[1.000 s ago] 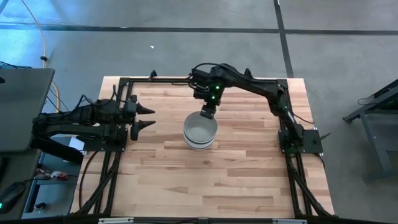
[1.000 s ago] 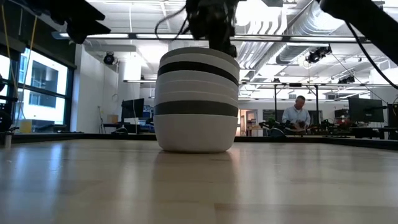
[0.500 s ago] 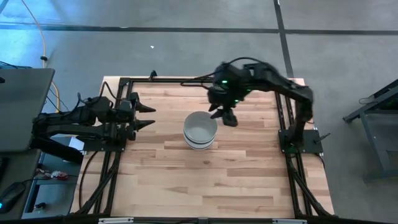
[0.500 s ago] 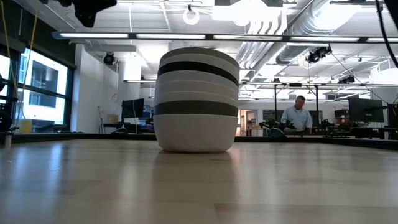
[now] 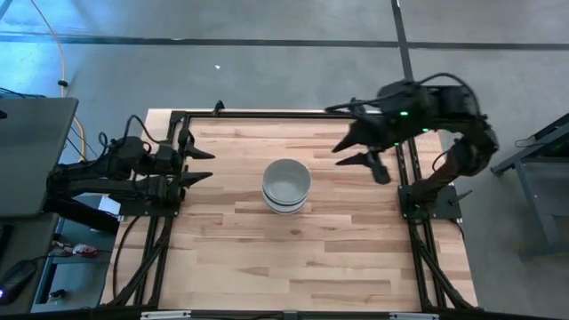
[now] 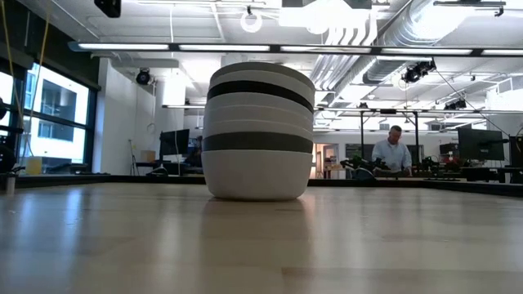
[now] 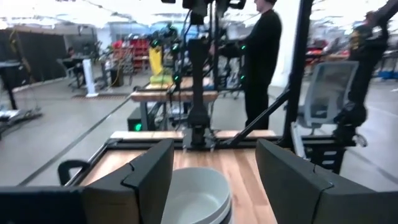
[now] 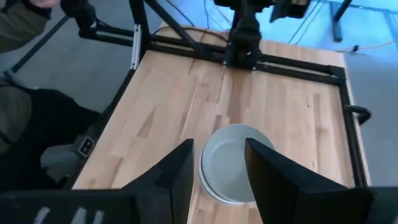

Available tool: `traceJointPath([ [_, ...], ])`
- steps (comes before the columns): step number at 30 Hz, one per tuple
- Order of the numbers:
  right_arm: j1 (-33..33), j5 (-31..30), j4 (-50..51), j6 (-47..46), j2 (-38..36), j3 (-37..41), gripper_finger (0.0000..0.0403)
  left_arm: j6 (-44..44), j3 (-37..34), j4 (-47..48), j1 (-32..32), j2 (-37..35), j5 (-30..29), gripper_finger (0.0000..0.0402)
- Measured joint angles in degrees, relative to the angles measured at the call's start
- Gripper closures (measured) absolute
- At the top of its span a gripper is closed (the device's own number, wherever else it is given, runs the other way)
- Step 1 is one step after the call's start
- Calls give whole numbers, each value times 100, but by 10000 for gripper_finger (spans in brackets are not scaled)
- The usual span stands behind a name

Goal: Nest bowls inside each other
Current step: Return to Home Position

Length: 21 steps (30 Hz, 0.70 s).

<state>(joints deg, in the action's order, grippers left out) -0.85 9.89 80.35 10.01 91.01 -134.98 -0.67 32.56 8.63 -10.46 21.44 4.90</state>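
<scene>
The bowls stand nested in one stack [image 5: 286, 185] at the table's middle, a white bowl on top. The low view shows the stack [image 6: 258, 131] as white bands with a black and a grey-green band, its bottom bowl resting on the wood. My right gripper [image 5: 356, 153] is open, raised to the right of the stack near the far right part of the table; the stack [image 8: 232, 163] shows between its fingers. My left gripper [image 5: 203, 165] is open at the table's left edge, pointing at the stack [image 7: 196, 195].
A black frame [image 5: 293, 114] runs along the table's far, left and right edges. A person [image 7: 261, 59] stands beyond the table's right side, and another person [image 6: 392, 152] is far off in the room. Bare wood [image 5: 293, 253] lies in front of the stack.
My right gripper has risen and swung away toward the table's right edge, out of the low view. My left arm has drawn back slightly toward the left edge. The stack has stayed where it was.
</scene>
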Motion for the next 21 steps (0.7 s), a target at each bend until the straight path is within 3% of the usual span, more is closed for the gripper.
traceJointPath([
  [16, -882, -1048, 119, -901, -1898, 1126, 267, 59, 0, -6, 2, -903, 312, 186],
  [21, -1021, -1099, -141, -846, -2601, 1608, 267, -110, 0, -250, 2, -1087, 622, 186],
])
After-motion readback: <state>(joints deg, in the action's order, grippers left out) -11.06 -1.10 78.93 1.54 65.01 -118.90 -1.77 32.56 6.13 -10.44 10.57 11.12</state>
